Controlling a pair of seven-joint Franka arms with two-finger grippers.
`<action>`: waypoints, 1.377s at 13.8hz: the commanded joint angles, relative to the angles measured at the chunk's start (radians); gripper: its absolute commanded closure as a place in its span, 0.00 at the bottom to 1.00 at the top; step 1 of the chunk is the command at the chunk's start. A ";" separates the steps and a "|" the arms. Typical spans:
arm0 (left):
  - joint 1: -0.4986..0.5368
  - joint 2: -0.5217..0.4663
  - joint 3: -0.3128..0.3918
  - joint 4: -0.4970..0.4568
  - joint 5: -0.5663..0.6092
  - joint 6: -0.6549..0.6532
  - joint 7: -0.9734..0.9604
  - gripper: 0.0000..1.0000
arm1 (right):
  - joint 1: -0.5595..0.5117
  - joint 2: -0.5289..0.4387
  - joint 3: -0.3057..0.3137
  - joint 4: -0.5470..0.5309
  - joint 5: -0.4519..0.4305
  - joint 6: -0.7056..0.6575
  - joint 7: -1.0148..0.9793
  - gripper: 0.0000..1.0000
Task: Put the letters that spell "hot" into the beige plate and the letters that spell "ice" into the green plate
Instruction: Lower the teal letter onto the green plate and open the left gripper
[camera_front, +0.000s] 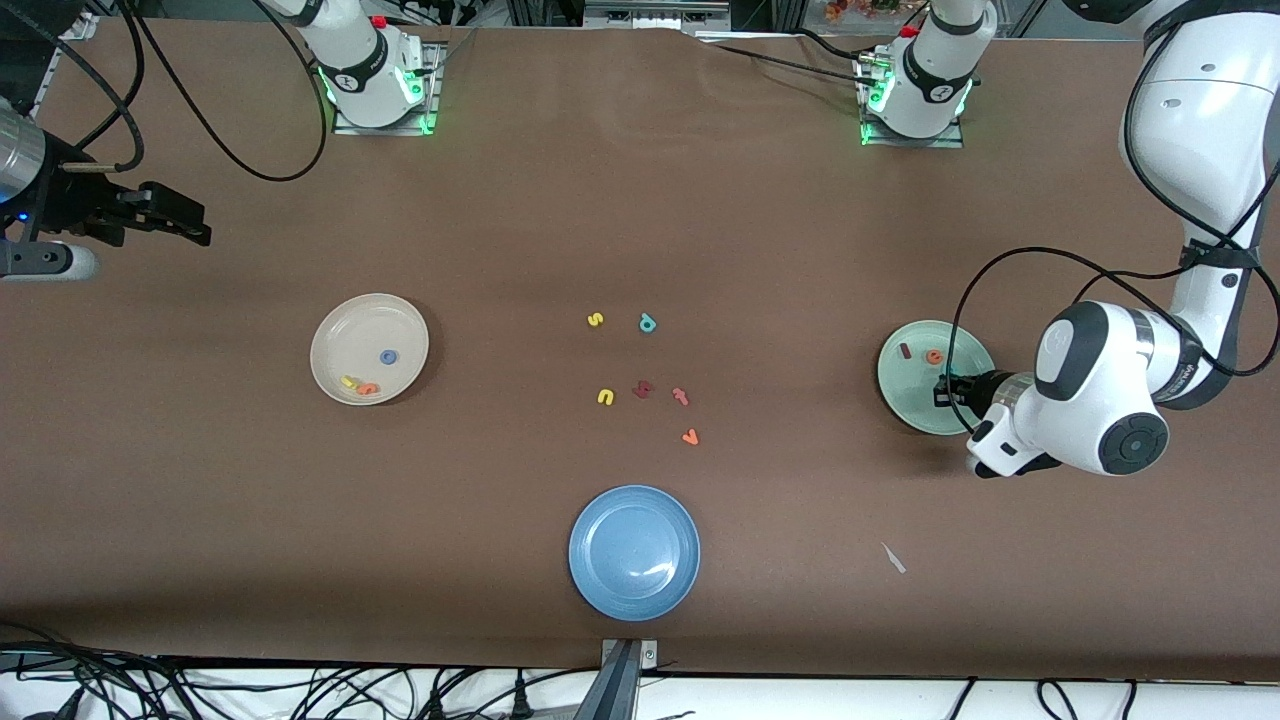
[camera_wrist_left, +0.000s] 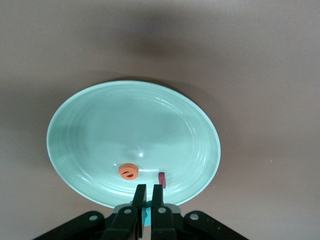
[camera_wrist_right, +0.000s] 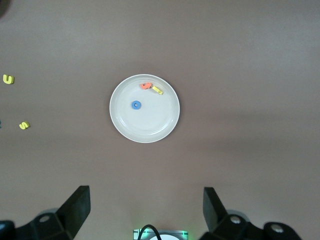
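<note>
The left gripper (camera_wrist_left: 148, 194) hangs over the green plate's (camera_front: 915, 410) rim, fingers pinched shut on a teal c (camera_wrist_left: 145, 216), with the orange e (camera_wrist_left: 128, 171) and dark red i (camera_wrist_left: 162, 179) lying in the plate just ahead. The right gripper (camera_wrist_right: 145, 202) waits wide open and empty, high above the beige plate (camera_wrist_right: 125, 127).

The beige plate (camera_wrist_right: 144, 108) lies on the brown table (camera_wrist_right: 250, 75), holding a blue o (camera_wrist_right: 136, 105), an orange t (camera_wrist_right: 145, 86) and a yellow h (camera_wrist_right: 157, 90); t and h touch. The right gripper (camera_wrist_right: 146, 210) hangs spread wide above the table. A yellow u (camera_wrist_right: 8, 79) and yellow s (camera_wrist_right: 24, 125) lie well apart from the plate.
</note>
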 joint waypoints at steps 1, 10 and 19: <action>0.008 -0.009 -0.006 -0.003 0.007 0.022 0.012 1.00 | 0.001 0.010 0.005 0.032 -0.001 0.003 0.001 0.00; 0.018 -0.006 -0.006 0.000 -0.016 0.030 0.004 0.01 | 0.004 0.010 0.005 0.031 -0.008 0.049 -0.003 0.00; 0.019 -0.003 -0.006 -0.002 -0.020 0.052 0.020 1.00 | -0.048 0.010 0.085 0.032 -0.022 0.055 -0.013 0.00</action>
